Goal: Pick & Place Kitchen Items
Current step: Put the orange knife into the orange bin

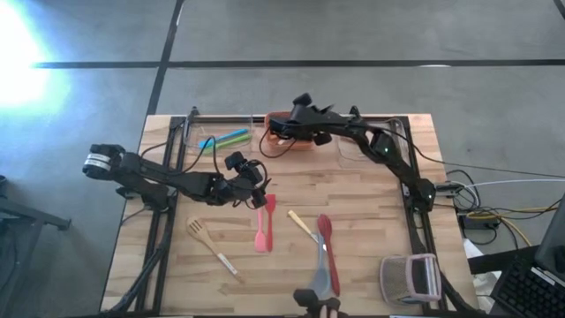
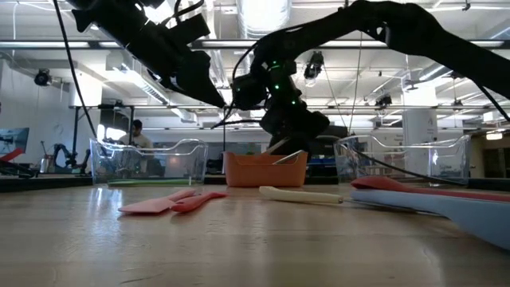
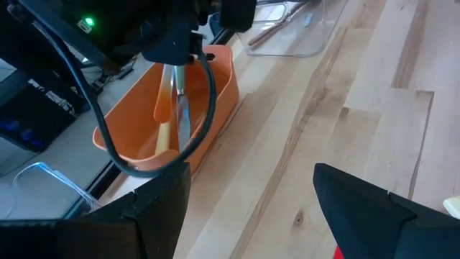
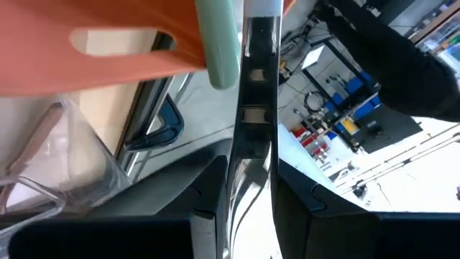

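1. Right gripper: over the orange bin at 12 o'clock on the table, fingers clamped on a shiny metal utensil standing in the bin.
2. Held utensil: likely light, stiff and slippery; best gripped mid-handle.
3. Orange bin: also holds a pale-handled utensil.
4. Left gripper: near table centre, fingers spread apart, empty.
5. Pink spatula and red spoon: lying flat around 6 o'clock; probably soft-edged, easiest taken at the handle.
6. Wooden fork: 7 o'clock.
7. Clear bin, 11 o'clock: holds green and blue utensils.
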Available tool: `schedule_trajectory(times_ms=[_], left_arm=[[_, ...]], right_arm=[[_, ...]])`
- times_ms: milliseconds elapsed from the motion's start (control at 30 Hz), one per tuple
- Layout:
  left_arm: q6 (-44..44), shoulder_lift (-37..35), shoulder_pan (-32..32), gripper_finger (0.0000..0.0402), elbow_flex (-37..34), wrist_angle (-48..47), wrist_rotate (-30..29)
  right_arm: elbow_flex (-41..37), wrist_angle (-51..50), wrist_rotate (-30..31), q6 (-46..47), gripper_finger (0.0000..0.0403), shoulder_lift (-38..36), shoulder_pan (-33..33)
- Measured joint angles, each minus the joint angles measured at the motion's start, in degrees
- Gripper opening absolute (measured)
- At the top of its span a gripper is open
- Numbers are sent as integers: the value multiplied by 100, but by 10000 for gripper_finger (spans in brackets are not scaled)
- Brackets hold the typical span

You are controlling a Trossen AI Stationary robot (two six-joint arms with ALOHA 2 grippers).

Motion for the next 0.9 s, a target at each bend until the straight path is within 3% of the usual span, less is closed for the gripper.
schedule_trajectory(times_ms=[167, 333, 900], left_arm=[[0, 0, 0, 296, 0, 21, 0], [0, 0, 0, 296, 0, 20, 0], [-2, 0, 2, 296, 0, 44, 2]], right_arm=[[0, 211, -23, -150, 66, 2, 130], [0, 477, -470, -259, 66, 2, 206], [-4, 740, -745, -1042, 66, 9, 222]])
